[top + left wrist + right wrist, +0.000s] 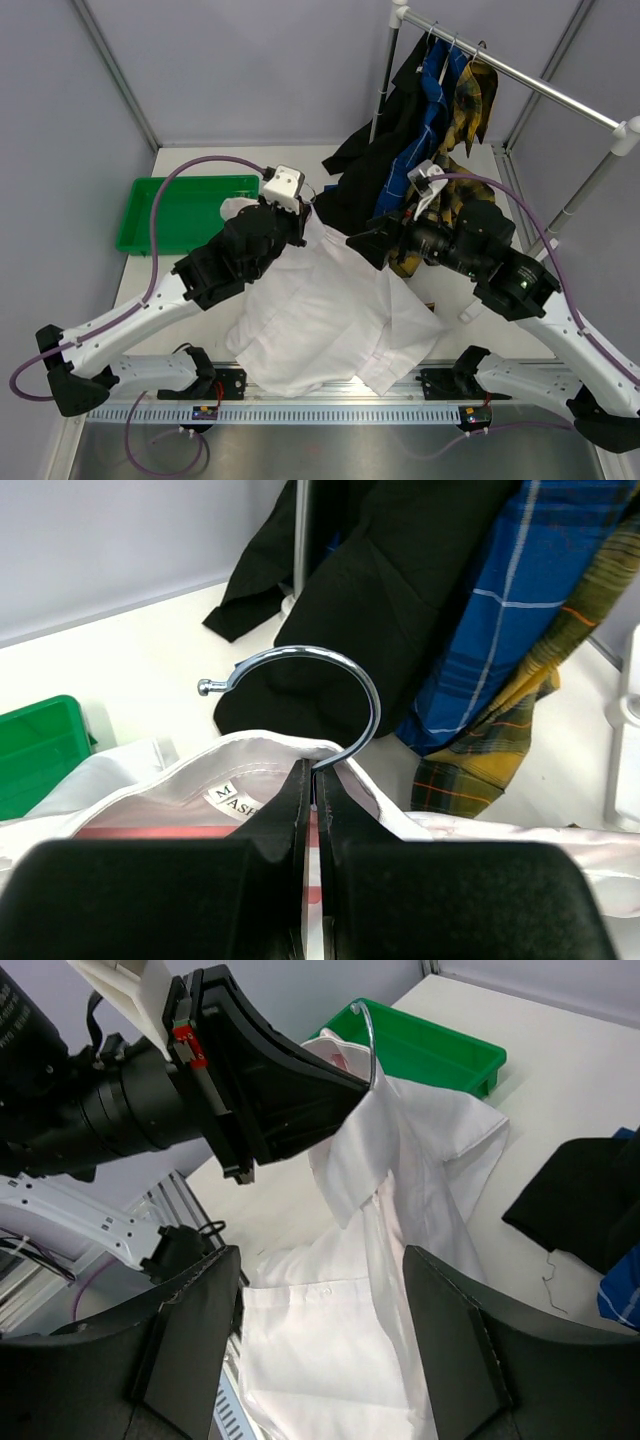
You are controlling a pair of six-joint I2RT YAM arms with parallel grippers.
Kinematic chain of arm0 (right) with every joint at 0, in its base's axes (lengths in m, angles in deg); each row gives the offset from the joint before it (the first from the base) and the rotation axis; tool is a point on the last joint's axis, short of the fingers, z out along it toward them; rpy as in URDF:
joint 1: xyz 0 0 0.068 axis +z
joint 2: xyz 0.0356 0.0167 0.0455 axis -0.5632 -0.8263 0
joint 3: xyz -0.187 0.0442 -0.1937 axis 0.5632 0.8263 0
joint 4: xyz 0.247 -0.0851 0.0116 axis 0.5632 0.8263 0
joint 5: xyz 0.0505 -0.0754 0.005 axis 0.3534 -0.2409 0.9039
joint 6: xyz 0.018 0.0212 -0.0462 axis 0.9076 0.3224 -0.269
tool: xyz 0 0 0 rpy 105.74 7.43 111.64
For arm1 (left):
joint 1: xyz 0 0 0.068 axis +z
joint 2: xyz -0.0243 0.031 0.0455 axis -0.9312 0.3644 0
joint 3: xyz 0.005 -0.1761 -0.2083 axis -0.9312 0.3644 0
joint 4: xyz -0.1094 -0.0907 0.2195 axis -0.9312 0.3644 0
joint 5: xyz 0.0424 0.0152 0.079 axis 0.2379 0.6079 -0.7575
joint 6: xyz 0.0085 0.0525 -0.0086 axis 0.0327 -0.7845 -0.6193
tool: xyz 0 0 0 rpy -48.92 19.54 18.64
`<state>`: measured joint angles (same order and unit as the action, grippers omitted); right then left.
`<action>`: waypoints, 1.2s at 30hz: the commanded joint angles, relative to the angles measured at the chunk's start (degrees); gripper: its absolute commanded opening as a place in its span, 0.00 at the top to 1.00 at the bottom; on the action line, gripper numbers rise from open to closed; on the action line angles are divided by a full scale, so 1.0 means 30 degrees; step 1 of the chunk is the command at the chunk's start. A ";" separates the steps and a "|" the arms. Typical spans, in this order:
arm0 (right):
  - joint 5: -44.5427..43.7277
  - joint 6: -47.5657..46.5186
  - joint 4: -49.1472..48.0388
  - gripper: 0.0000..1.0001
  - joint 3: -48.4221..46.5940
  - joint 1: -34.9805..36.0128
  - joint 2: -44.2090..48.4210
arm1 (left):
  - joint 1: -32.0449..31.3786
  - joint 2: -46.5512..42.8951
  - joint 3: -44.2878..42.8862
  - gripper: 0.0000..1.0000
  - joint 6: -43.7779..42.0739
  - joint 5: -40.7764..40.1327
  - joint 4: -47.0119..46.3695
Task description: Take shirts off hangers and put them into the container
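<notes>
Protruding from left claw (pixel 313 780): hanger hook (pixel 376 708).

The top camera looks down from behind my 2 bases (pixel 190 380). My left wrist camera sits close over the hanger (pixel 374 705), facing the hung clothes (pixel 420 590). My right one faces my left arm (pixel 130 1110). All 3 share the white shirt (pixel 320 320).

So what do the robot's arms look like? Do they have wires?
The left arm and right arm are white tubes with chunky black joints. A thin purple cable loops along each one. The jaws are flat black wedges. A white block sits on the left wrist, with a small red mark near it.
</notes>
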<state>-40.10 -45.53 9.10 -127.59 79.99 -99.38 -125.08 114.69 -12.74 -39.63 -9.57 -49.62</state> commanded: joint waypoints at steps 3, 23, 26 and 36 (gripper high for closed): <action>-0.2352 0.1015 -0.0738 0.26 -0.0696 0.1518 -0.2232 | 0.0036 0.0086 -0.0248 1.00 0.0358 -0.1182 -0.1793; -0.1861 -0.1916 -0.3229 0.41 -0.2425 0.2018 -0.6511 | 0.0036 -0.2375 0.1952 1.00 0.0094 0.0929 -0.2320; -0.1597 -0.1945 -0.3229 0.45 -0.2455 0.2018 -0.6746 | 0.0065 -0.2464 0.2069 1.00 0.0065 0.0899 -0.2321; -0.2004 -0.2237 -0.2995 0.96 -0.2162 0.2018 -0.6630 | 0.0036 -0.2932 0.2391 1.00 0.0124 0.0957 -0.2174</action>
<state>-45.36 -51.06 1.96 -132.70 85.37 -120.30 -125.08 107.94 -5.73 -39.41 -6.82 -51.65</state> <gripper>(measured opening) 0.080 0.023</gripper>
